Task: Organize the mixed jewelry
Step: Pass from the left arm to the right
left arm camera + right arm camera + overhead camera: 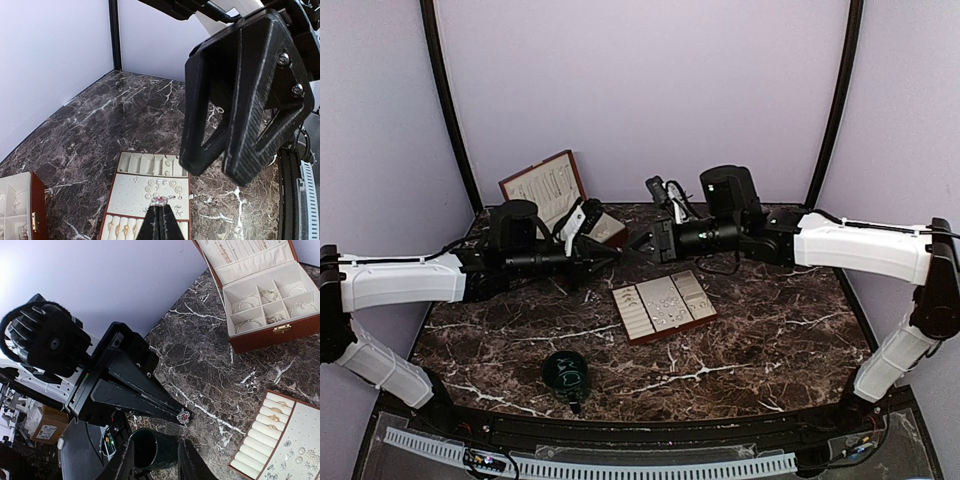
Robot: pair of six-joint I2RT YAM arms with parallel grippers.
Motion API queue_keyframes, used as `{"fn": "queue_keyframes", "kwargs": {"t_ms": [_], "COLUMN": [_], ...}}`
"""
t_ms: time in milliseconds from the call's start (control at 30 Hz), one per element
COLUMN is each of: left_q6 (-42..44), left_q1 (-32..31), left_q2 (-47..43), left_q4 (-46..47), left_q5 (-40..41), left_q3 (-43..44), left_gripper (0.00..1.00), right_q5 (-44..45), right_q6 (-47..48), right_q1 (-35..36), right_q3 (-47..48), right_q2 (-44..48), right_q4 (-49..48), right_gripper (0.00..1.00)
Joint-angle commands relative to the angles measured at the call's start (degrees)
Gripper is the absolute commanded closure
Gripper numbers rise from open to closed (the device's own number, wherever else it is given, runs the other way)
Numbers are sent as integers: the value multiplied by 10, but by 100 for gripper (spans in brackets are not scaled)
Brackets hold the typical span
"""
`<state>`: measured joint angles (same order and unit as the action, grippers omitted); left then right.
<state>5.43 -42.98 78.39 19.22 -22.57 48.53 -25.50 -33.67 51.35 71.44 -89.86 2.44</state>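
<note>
The mixed jewelry (162, 186) lies as tiny silvery pieces on the cream middle panel of a flat brown tray (126, 201), which also shows in the top view (672, 332). My left gripper (161, 207) is shut on a small silvery piece with a pink stone (160, 201), held in the air above the tray. That piece also shows at its tip in the right wrist view (184, 416). My right gripper (220, 167) is open and empty, facing the left gripper tip to tip a short way apart. In the top view the left gripper (613, 255) and the right gripper (642, 247) meet behind the tray.
An open brown jewelry box (260, 335) with bracelets in cream compartments stands at the back left (545, 188). A dark green cup (565, 370) stands near the front edge. Gold rings (117, 231) sit in the tray's ring rolls.
</note>
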Motion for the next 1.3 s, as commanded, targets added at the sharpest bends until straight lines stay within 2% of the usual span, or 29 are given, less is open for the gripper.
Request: {"fn": "queue_keyframes", "kwargs": {"t_ms": [0, 1267], "left_q6": [12, 13], "left_q1": [-7, -22], "left_q2": [-22, -27], "left_q4": [13, 16], "left_q5": [7, -6], "left_q3": [-6, -9], "left_gripper": [100, 100], "right_q5": [8, 28], "right_q6": [25, 67], "right_q1": [9, 9], "right_q3": [35, 51], "right_q2": [-20, -39], "right_q4": [24, 40], "right_gripper": [73, 93]}}
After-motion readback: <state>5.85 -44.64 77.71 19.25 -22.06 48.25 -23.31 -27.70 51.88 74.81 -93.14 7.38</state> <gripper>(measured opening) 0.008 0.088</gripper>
